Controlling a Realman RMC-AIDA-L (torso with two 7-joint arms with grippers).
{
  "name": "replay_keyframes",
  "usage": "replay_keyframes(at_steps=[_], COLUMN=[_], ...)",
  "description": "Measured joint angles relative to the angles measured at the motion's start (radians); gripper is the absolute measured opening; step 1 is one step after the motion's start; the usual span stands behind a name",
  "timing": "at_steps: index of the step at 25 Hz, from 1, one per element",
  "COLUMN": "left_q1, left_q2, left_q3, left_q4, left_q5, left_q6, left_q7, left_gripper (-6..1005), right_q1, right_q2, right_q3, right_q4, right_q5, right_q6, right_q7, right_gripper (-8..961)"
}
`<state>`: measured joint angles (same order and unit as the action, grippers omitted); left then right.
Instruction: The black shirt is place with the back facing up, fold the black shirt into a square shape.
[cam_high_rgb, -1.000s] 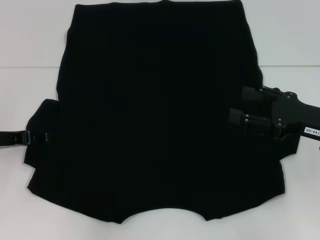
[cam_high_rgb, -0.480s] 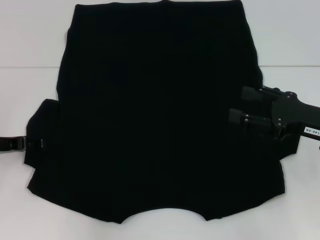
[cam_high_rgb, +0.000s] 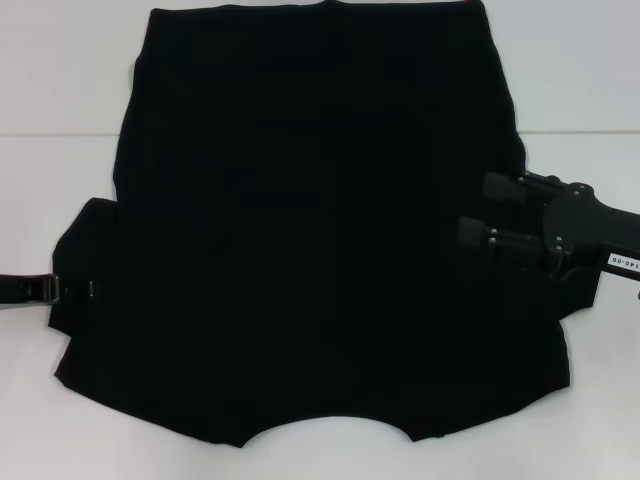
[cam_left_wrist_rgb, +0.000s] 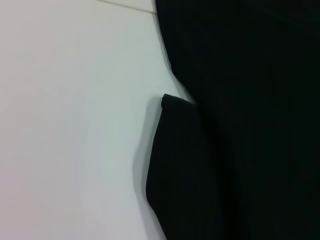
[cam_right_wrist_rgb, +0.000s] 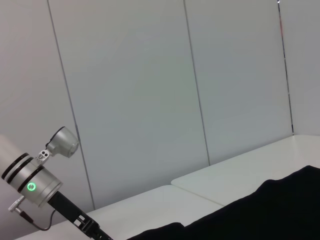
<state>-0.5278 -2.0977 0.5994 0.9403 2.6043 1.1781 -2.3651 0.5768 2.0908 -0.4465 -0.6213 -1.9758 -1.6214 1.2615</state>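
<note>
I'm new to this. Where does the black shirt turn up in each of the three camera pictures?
Head view: the black shirt fills the middle, spread flat on the white table, with a gripper at each sleeve.
Left wrist view: it covers the right side; one sleeve juts onto the table.
Right wrist view: only a dark strip along the bottom, towards the right corner.
Shared landmark: the white table under the shirt.

matt black cloth shirt (cam_high_rgb: 320, 220) on smooth white table (cam_high_rgb: 60, 80); matt black pincer (cam_high_rgb: 478, 212)
</note>
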Motion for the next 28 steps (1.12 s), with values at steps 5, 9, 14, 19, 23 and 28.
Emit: replay_keyframes(at_steps=[5, 9, 14, 19, 23, 28], left_q1=[-0.001, -0.001, -0.001, -0.005, -0.006, -0.006], left_q2=[0.002, 0.002, 0.003, 0.004, 0.004, 0.004], left_q3=[-0.001, -0.005, -0.006, -0.006, -0.004, -0.015], left_q4=[0.000, 0.000, 0.000, 0.000, -0.004, 0.000], left_q5=[0.005, 0.005, 0.004, 0.004, 0.004, 0.000], left_q6=[0.008, 0.003, 0.001, -0.001, -0.001, -0.008], left_q7=[0.003, 0.003, 0.001, 0.001, 0.002, 0.003], left_gripper=[597, 586, 404, 87, -1, -2], right_q1=[0.000, 0.000, 0.000, 0.000, 0.000, -0.001], right_q2=[0.000, -0.001, -0.002, -0.002, -0.002, -0.002], right_q3=[0.000, 0.001, 0.003, 0.003, 0.003, 0.003], right_q4=[0.000, 0.000, 0.000, 0.000, 0.000, 0.000], right_q5=[0.000, 0.000, 0.000, 0.000, 0.000, 0.000], right_q6=[0.000, 0.000, 0.000, 0.000, 0.000, 0.006], right_q7=[-0.002, -0.002, -0.003, -0.004, -0.004, -0.004], right_gripper=[836, 835, 835, 833, 829, 824])
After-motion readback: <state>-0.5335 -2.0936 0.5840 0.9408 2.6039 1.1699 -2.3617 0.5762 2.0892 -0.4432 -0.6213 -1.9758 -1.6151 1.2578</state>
